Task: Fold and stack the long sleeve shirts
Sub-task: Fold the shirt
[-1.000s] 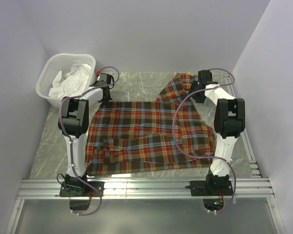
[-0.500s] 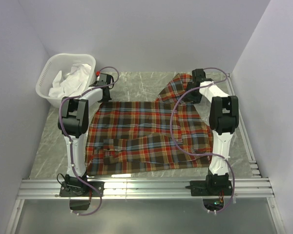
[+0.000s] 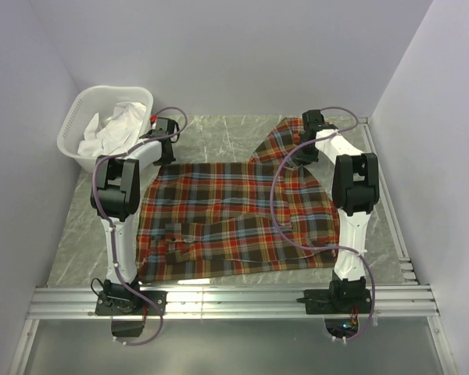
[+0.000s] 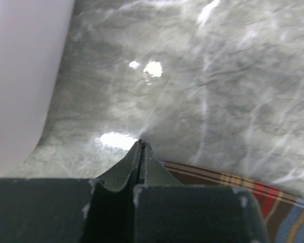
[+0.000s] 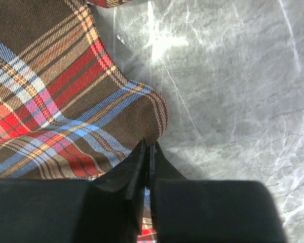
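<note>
The plaid shirt (image 3: 234,215) lies spread on the bench (image 3: 219,141), right of the basket (image 3: 69,148). My left fingers (image 4: 124,169), just beside the basket, are pressed together. My right fingers (image 5: 137,167), well right of it, pinch the shirt's edge.

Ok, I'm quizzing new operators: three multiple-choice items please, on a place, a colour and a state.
1. Where does the laundry basket stand? A) far left corner B) far right corner C) between the arm bases
2. What colour is the cloth inside it? A) white B) black C) green
3. The right end effector is: A) wide open above bare table B) shut on the plaid shirt C) out of view
Answers: 1A, seen top left from above; 2A, white folds; 3B, fingers pinch the shirt.
</note>
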Controlling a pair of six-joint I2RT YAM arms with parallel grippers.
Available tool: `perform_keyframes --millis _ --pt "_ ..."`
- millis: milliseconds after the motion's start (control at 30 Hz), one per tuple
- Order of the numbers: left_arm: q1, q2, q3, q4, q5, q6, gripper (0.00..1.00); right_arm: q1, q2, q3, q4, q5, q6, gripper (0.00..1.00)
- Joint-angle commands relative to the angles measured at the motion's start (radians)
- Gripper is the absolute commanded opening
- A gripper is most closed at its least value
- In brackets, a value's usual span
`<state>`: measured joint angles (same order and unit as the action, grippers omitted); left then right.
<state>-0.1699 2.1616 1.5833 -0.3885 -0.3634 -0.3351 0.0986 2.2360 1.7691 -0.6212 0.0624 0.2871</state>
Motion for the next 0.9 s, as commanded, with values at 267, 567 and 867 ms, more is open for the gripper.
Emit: perform_keyframes --millis 267,567,867 --pt "0.047 -0.157 0.027 -0.087 -0.025 -0.05 0.0 -0.01 -0.197 -0.049 0.123 0.071 -0.052 0.0" --pt "0.061 -0.232 -0.026 -0.044 0.001 -0.045 0.01 -0.02 -0.305 -0.154 0.189 0.03 -0.048 0.0" --pt "0.043 -0.142 -0.043 -0.007 0.086 -0.035 0.45 -0.02 -0.297 -0.223 0.238 -0.006 -0.057 0.0"
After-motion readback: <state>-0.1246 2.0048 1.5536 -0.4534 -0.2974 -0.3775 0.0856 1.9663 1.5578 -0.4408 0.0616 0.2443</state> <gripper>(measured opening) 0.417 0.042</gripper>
